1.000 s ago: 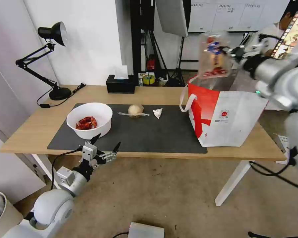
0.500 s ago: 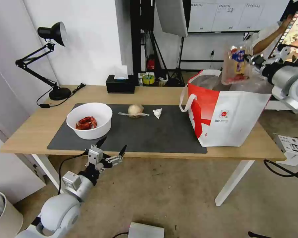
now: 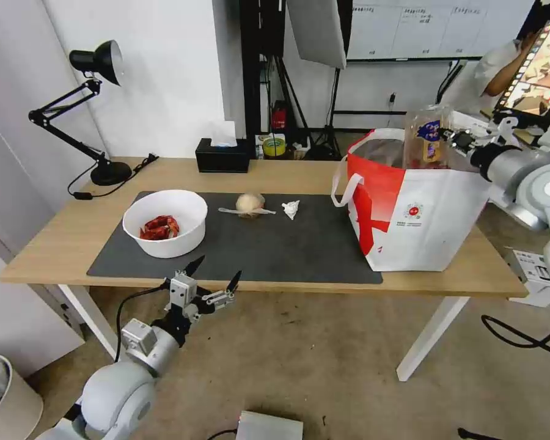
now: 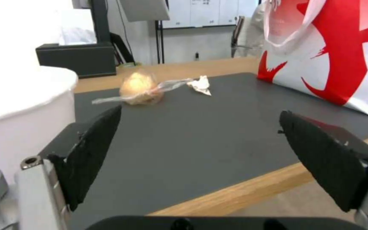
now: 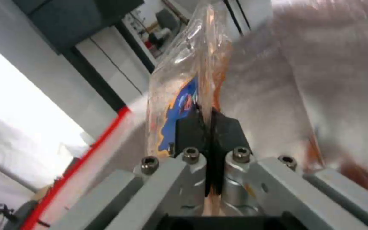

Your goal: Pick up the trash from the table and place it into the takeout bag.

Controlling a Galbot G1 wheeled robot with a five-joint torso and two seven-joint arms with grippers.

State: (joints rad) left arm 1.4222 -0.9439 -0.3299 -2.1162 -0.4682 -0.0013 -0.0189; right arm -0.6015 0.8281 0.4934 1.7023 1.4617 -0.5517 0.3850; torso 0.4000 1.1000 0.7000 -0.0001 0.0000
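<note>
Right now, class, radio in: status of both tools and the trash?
Right tool shut on plastic packet above takeout bag. Left tool open, in front of table edge.

Right gripper [image 5: 207, 119] has its black fingers [image 5: 188, 127] pinched tight on the edge of the clear plastic packet [image 5: 184, 83], blue label showing. Packet hangs over the takeout bag's silver foil lining [image 5: 320, 80], red rim [image 5: 94, 140] off to one side.

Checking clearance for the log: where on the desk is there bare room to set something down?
The mat is bare from the ball and paper to its front edge, between the bowl and bag. Bare wood lies between lamp and tissue box. The desk's right end is crowded by the bag.
</note>
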